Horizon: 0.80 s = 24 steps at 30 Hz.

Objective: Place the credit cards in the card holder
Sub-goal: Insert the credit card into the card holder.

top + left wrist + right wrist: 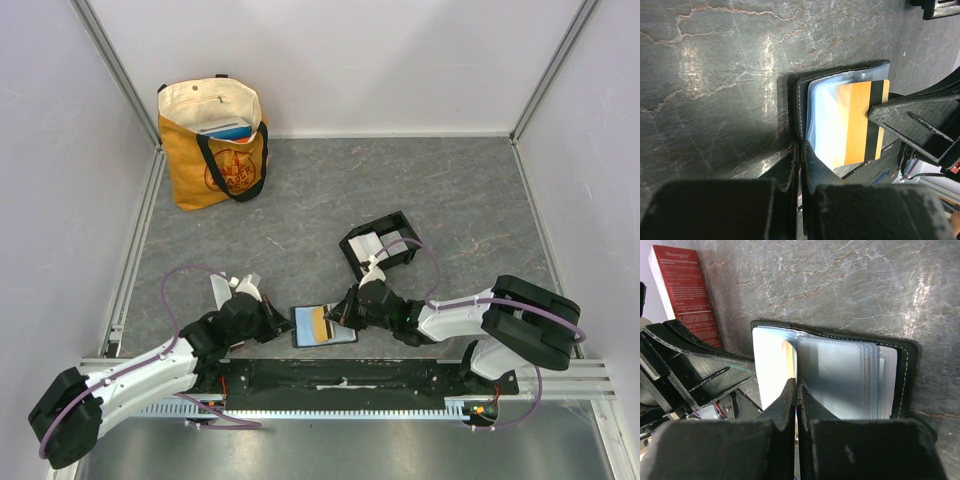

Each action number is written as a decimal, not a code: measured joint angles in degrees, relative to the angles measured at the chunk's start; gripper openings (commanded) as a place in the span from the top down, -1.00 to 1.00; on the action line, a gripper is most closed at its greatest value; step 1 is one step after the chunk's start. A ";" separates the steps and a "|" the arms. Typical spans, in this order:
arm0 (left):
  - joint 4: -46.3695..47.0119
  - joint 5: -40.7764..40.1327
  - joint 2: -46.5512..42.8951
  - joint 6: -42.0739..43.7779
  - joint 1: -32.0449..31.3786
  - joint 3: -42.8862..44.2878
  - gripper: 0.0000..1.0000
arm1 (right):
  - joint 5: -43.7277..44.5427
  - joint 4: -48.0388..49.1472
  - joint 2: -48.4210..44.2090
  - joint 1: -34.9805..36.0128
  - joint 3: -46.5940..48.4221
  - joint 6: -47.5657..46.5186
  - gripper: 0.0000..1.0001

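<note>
A black wallet [902,380] lies open on the grey table [450,190], close to the front edge and between the two arms. Inside it are clear sleeves [835,375], one on top of the other like pages. The orange card [857,125] is in the wallet. Part of it is under a clear sleeve and part of it sticks out. It has a black stripe along one side.

The left gripper [800,152] is squeezed tight on the edge of the wallet. The right gripper [796,392] comes from the other side and is pinched tight on the edge of the orange card. The two grippers are very near each other, with only the open wallet between them.

A black box [347,243] sits on the table just behind the right gripper, turned a little crooked. Some pale cards [378,243] lie in it. The right arm's wrist is between the wallet and the black box.

A red box [685,295] with small white writing is on the table just beside the left gripper. A yellow tote bag [205,165] stands far off in the back left corner, and something blue and white pokes out of its top.
</note>
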 measured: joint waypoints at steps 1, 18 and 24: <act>-0.07 -0.04 -0.09 0.00 0.00 0.00 0.97 | -0.15 0.37 0.26 0.00 0.04 0.00 1.00; -1.60 -0.31 -2.49 -0.11 0.00 0.00 0.96 | 0.28 -7.32 -0.20 0.07 3.21 -2.38 0.38; -2.51 -0.33 -4.37 -0.26 0.00 0.00 0.96 | 0.50 -11.63 -0.55 0.35 6.19 -4.09 -0.20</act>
